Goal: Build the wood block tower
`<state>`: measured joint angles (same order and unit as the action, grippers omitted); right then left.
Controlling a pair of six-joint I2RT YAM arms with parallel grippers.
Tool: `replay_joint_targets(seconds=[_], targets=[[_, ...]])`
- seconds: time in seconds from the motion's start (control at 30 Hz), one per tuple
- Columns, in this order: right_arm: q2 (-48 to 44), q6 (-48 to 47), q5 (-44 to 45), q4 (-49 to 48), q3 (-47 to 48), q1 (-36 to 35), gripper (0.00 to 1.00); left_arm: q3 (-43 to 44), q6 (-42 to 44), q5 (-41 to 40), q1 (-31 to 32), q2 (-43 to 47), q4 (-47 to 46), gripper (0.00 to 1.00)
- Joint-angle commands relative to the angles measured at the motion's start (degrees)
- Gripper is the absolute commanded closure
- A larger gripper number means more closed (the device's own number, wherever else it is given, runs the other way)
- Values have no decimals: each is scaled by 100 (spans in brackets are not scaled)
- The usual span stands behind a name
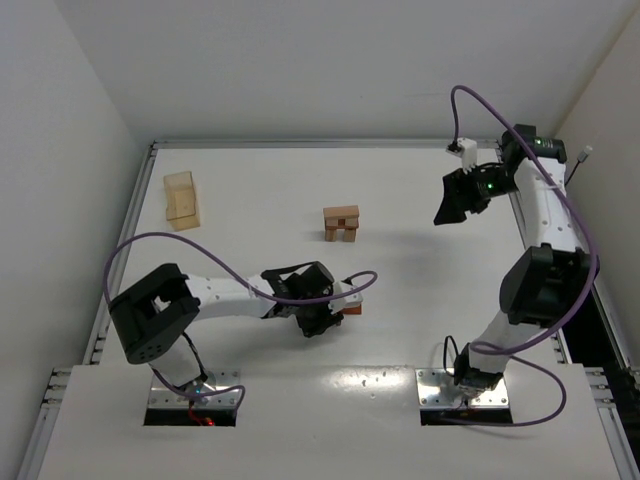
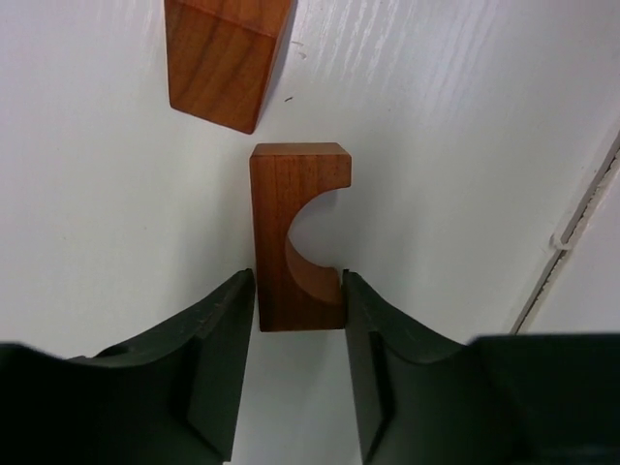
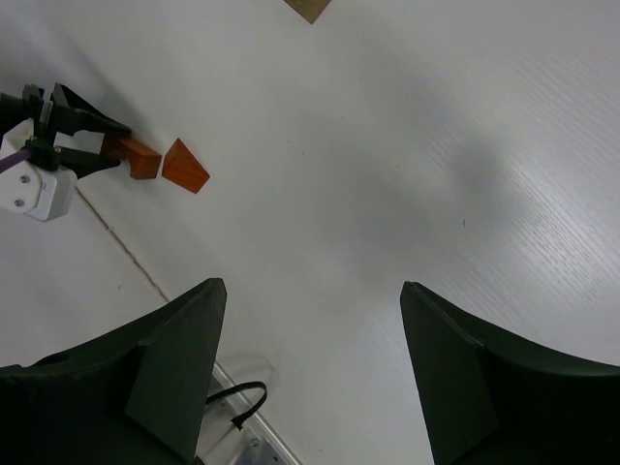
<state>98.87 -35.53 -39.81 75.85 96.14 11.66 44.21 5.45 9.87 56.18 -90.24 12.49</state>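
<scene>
1. The block tower stands near the middle of the table, a little toward 12 o'clock. It is a short stack of pale and reddish-brown blocks.
2. The left gripper is low over the table at 6 o'clock from the tower, well apart from it.
3. Its fingers are closing around a reddish-brown arch block that lies flat on the table, but they are not gripping it yet.
4. A reddish-brown wedge block lies near the arch block, at 11 o'clock in the left wrist view, not touching it.
5. The right gripper hangs at 3 o'clock from the tower with fingers wide apart and nothing between them.
6. A pale wooden box stands at 9 o'clock from the tower.
</scene>
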Motion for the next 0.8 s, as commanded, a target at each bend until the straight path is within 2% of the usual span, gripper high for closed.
replay_joint_targets(seconds=[0.0, 0.07, 0.1, 0.17, 0.2, 0.4, 0.5, 0.53, 0.6, 0.7, 0.77], targets=[[71, -86, -281, 87, 212, 20, 31, 202, 79, 94, -98, -47, -194, 64], [124, -86, -281, 87, 274, 20, 31, 202, 131, 147, -99, -47, -194, 72], [124, -138, -281, 148, 344, 20, 31, 255, 131, 147, -99, -99, -134, 81], [185, -199, -281, 202, 396, 20, 31, 255, 131, 147, -99, -99, -81, 91], [255, -200, -281, 280, 397, 20, 31, 316, 131, 147, -99, -160, -80, 100], [475, -490, -387, 483, 581, -41, 31, 177, 280, -239, -99, 198, -19, 100], [633, -542, -518, 483, 686, -173, 31, -147, 613, -1160, 225, 715, -272, 100], [721, -543, -571, 483, 687, -234, 31, -253, 719, -1806, 322, 848, -352, 100], [791, -543, -798, 483, 827, -295, 31, -647, 965, -2460, 507, 1138, -737, 100], [792, -604, -1098, 483, 880, -559, 32, -1184, 1746, -3437, 780, 1788, -1335, 100], [792, -718, -1221, 483, 880, -926, 32, -1782, 2502, -3911, 947, 2305, -2116, 100]])
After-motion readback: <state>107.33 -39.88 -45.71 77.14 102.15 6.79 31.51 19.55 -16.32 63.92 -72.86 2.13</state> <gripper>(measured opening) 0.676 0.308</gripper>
